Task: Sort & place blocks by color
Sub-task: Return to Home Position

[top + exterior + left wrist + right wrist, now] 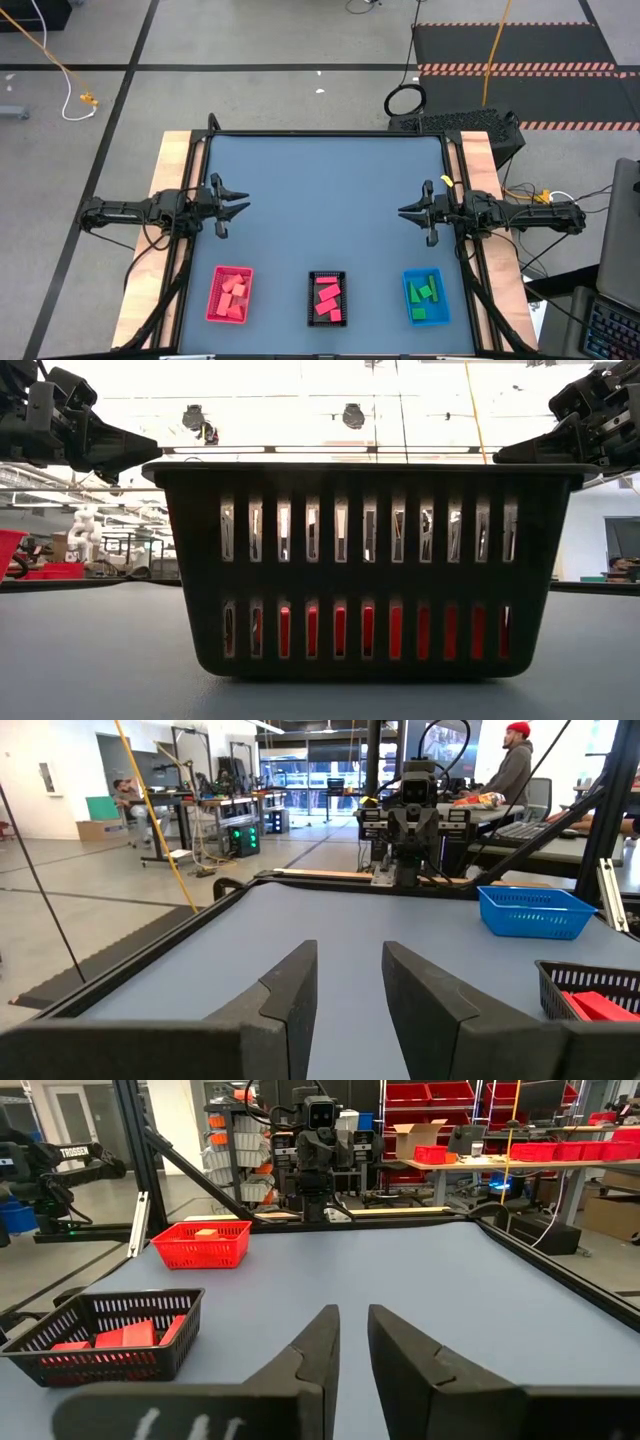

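Open workshop around a blue-grey desk (330, 190)

Grey concrete floor (300, 40) is crossed by dark tape lines. A black mat (560, 45) edged in orange hazard stripes lies beyond the desk's far right corner, and a yellow cable (57, 58) trails at far left. The left wrist view shows bright windows (290, 765), workbenches and a standing person (512, 770) in a red cap. The right wrist view shows shelving with red bins (420, 1095).

Three trays: red tray (211, 300), black tray (311, 300), blue tray (406, 290), salmon blocks (235, 292), pink-red blocks (328, 298), green blocks (425, 292), seemingly four apiece, pieces overlap, two grippers: left gripper (240, 208), right gripper (405, 212)
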